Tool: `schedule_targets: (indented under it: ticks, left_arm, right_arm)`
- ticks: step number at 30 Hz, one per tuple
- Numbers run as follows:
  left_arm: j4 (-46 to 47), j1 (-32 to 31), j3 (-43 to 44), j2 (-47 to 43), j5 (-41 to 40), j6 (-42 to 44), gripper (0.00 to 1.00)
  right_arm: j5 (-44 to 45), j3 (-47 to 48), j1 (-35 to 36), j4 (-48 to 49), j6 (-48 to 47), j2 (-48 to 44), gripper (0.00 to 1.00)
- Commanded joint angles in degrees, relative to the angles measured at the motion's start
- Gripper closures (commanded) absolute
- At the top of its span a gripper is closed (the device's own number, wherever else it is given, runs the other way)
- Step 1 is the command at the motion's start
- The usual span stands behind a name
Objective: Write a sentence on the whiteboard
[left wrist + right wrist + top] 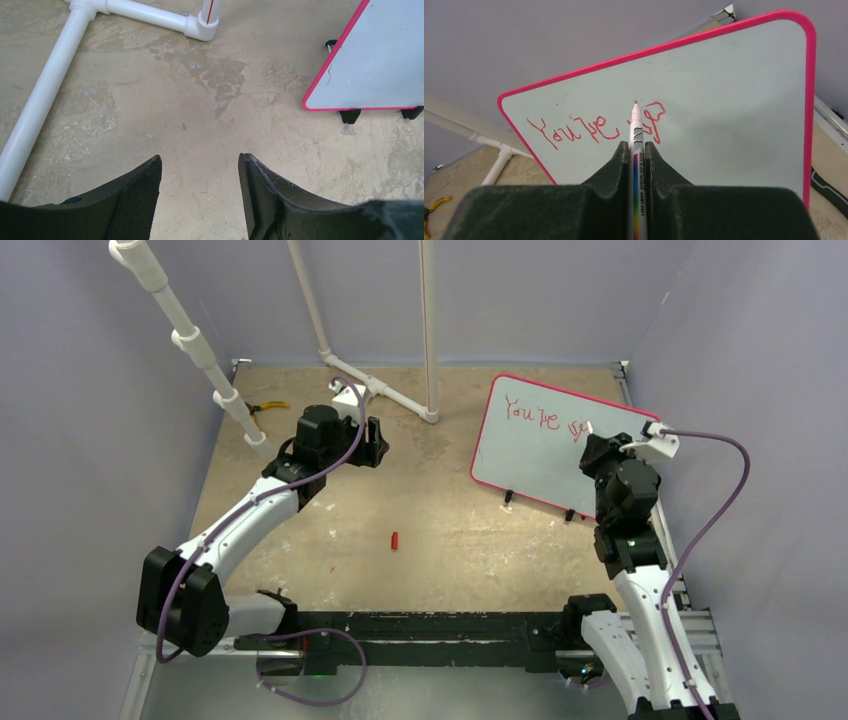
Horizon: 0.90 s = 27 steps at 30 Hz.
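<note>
top view: the whiteboard (540, 450) stands tilted at the far right of the table (450, 520) on small black feet. the sentence (535, 412) runs in red along its upper part (it starts "you're"; the letters after that show just left of the right gripper). the right gripper (592, 435) is up at the board face. the left gripper (378, 445) hangs well apart from it, near a white pipe frame (400, 397). a small red piece (395, 540) lies alone on the table.

left wrist view: the fingers (145, 200) stand spread, only bare table between them; a lower corner of the whiteboard (380, 60) shows at upper right.

right wrist view: the right gripper (637, 147) pinches a white marker (636, 127), jaws pressed on its barrel. the red tip is at the last red letters; whether it touches the board i cannot tell.
</note>
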Motion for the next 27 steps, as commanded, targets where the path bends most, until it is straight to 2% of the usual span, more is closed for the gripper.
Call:
schedule_targets:
  ticks: [1, 18, 27]
  left_arm:
    - [1.81, 0.35, -0.35, -1.73, 0.05, -0.88, 0.43]
    - [1.98, 0.35, -0.38, -1.61, 0.31, -1.0, 0.43]
    - [2.07, 0.34, -0.38, -1.51, 0.84, -1.13, 0.43]
  right_arm:
    - [-0.61, 1.11, -0.33, -0.56, -1.06, -0.74, 1.0]
    - [0.3, 3.41, -0.32, -6.35, -0.08, 0.19, 1.0]
    - [0.43, 1.12, -0.57, -4.82, 0.88, 0.08, 1.0]
